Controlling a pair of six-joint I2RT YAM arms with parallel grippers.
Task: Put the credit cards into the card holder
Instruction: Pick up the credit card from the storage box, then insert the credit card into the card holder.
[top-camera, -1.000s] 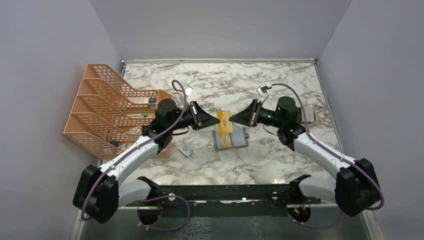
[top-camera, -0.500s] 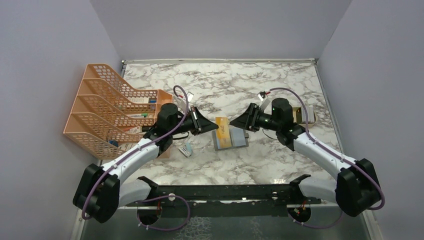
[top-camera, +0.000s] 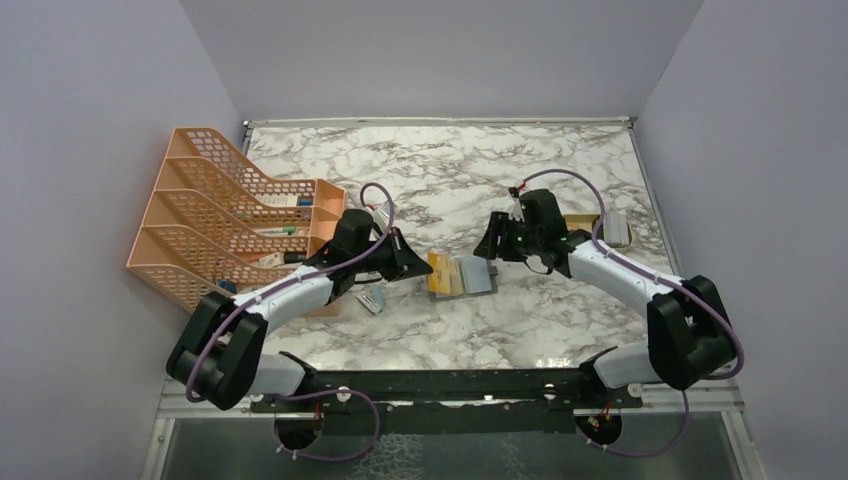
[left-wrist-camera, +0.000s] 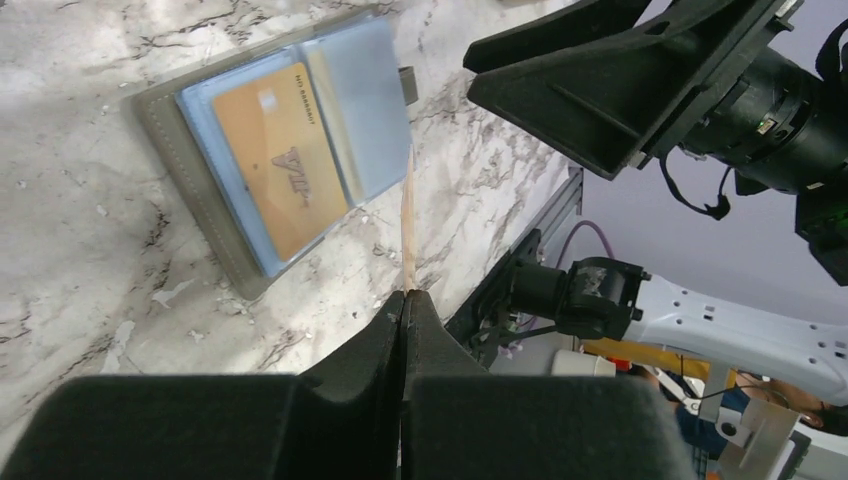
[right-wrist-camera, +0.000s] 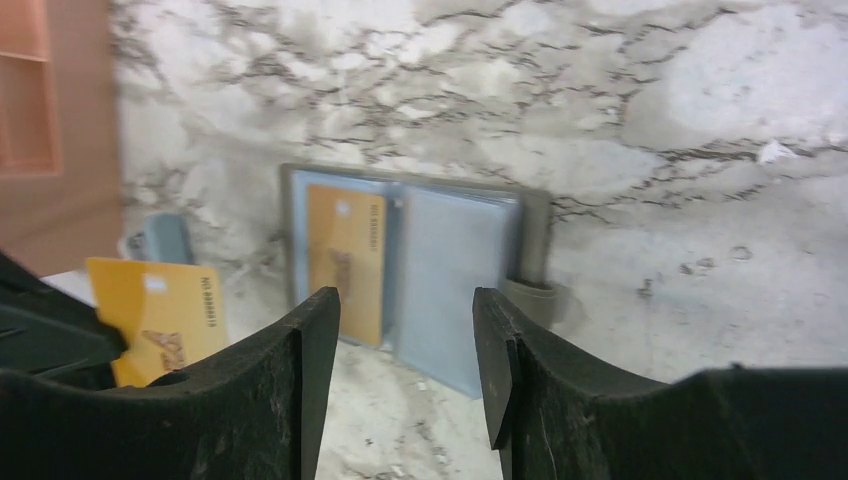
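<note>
holder (top-camera: 478, 276): lies open flat on the tabletop (top-camera: 450, 170), mid-scene between the two arms. Light blue inside faces up, grey rim shows all round. Snap tab sticks out of the edge on the right claw's side.
pocketed card (right-wrist-camera: 345, 260): tan-gold, sits flat in the holder's left half, dark logo and print visible. The holder's right half shows only blue pocket.
held card (right-wrist-camera: 165, 310): tan-gold, same look as the pocketed one. It is over the holder's left part, sticking out of the left claw's tips. Left wrist view shows it edge-on as a thin line. Cannot tell if its far edge touches the holder.
left claw (left-wrist-camera: 405, 300): clenched on the held card, fingers pressed together on the card's near edge. Just left of the holder, pointing toward it.
right claw (right-wrist-camera: 405, 370): released, fingers spread, nothing between them. It hangs near the holder's far-right side, angled down at it, apart from it.
rack (top-camera: 215, 215): orange mesh, several slots, well left of the holder by the wall. A few small things sit in the slots, too small to name.
small item (top-camera: 372, 299): blue-grey, on the tabletop left of the holder, beside the left arm. Too small to name.
tray (top-camera: 585, 218): tan, right of the holder, partly hidden behind the right arm.
</note>
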